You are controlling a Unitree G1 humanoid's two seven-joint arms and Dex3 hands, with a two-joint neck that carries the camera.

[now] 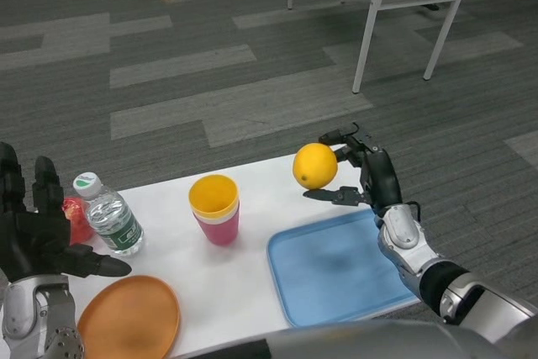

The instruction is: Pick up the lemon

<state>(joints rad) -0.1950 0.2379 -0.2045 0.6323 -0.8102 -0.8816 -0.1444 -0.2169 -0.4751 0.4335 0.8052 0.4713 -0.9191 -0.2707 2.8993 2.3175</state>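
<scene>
The yellow lemon (315,166) is off the table, above the far edge of the blue tray (336,271). My right hand (363,172) holds it from the right, fingers above and thumb below. My left hand (38,233) hovers at the left edge of the table with its fingers spread and nothing in it, just in front of the water bottle.
A stack of cups (215,208), yellow on pink, stands mid-table. A clear water bottle (108,214) and a red object (77,218) sit at left, an orange plate (130,319) at front left. A white table (403,6) stands beyond on the grey floor.
</scene>
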